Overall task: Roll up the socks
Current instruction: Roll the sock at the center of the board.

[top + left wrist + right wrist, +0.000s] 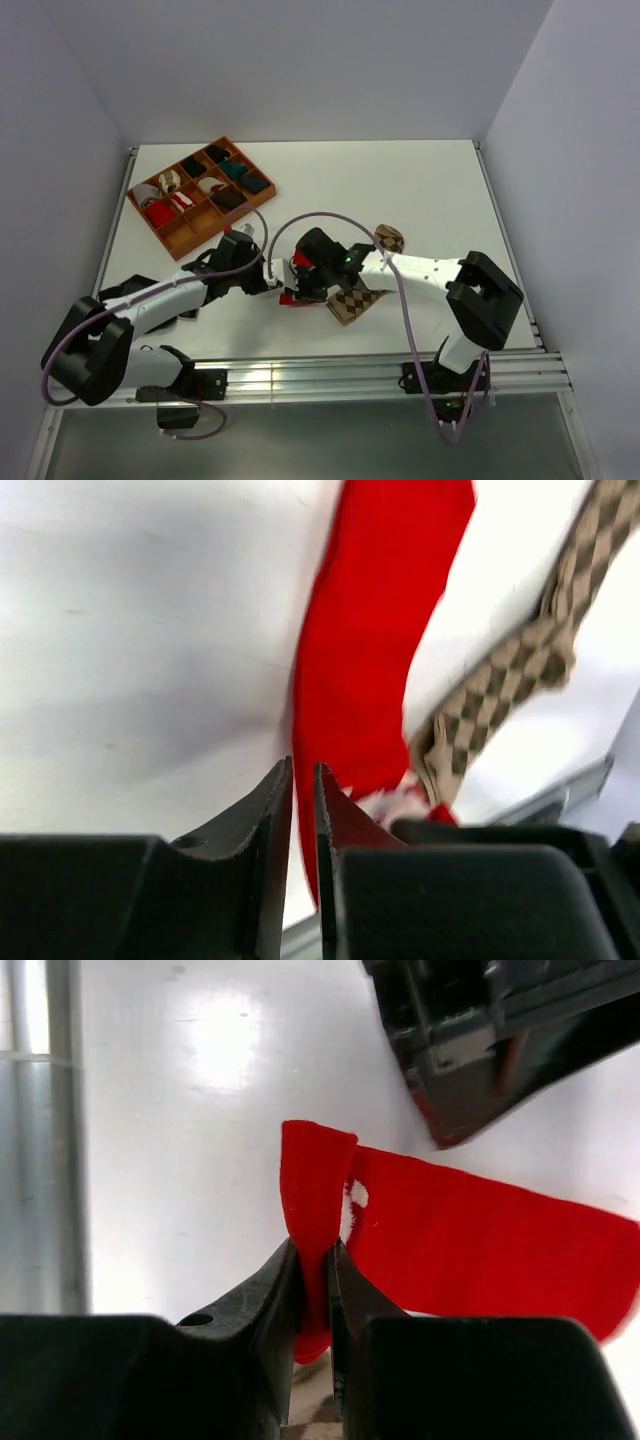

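Reference: mounting rail [380,375].

- Left arm [150,300], bolted left of the rail's middle: white link shells, bulky black joint housings, black base block.
- Right arm [430,270], bolted right of the rail's middle: same build. Small dark dots run in a row along the white forearm. A green light [348,258] shows on the black wrist block, at the end farthest from the rail.
- Cable [322,214]: mauve-grey, one per arm, looping free from the rail end out to the wrist.
- Left gripper [303,770] and right gripper [312,1250]: matte black wedge fingers tapering to thin tips, with a small round hole at one finger's root.
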